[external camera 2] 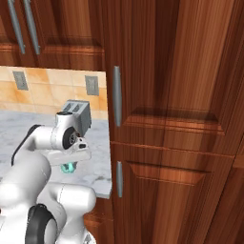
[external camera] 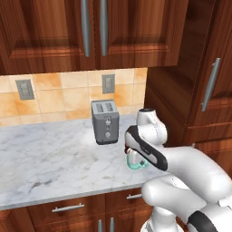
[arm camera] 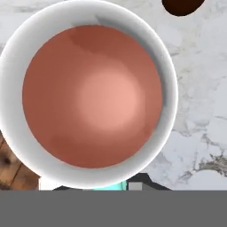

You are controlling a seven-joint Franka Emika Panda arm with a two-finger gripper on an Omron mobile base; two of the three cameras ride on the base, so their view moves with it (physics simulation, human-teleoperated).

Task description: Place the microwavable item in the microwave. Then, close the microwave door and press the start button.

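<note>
The teal-green mug [arm camera: 95, 95] is seen from straight above and very close, its white rim ringing brown liquid. My gripper [arm camera: 106, 187] hangs directly over it. The dark fingertips [arm camera: 148, 182] flank a teal part of the mug at the near edge, and how tightly they close on it is hidden. In the left base view the mug [external camera: 137, 165] peeks out teal under the hand [external camera: 132, 155], on the marble counter near its right end. From the right base view the mug [external camera 2: 69, 167] sits just below the hand [external camera 2: 72, 159]. The microwave and its door are out of view.
A silver two-slot toaster [external camera: 105, 121] stands behind the mug against the tiled wall. The dark top of a brown bottle [arm camera: 181, 6] lies just beyond the mug. A tall wooden cabinet [external camera 2: 176, 119] bounds the counter [external camera: 54, 158] on the right.
</note>
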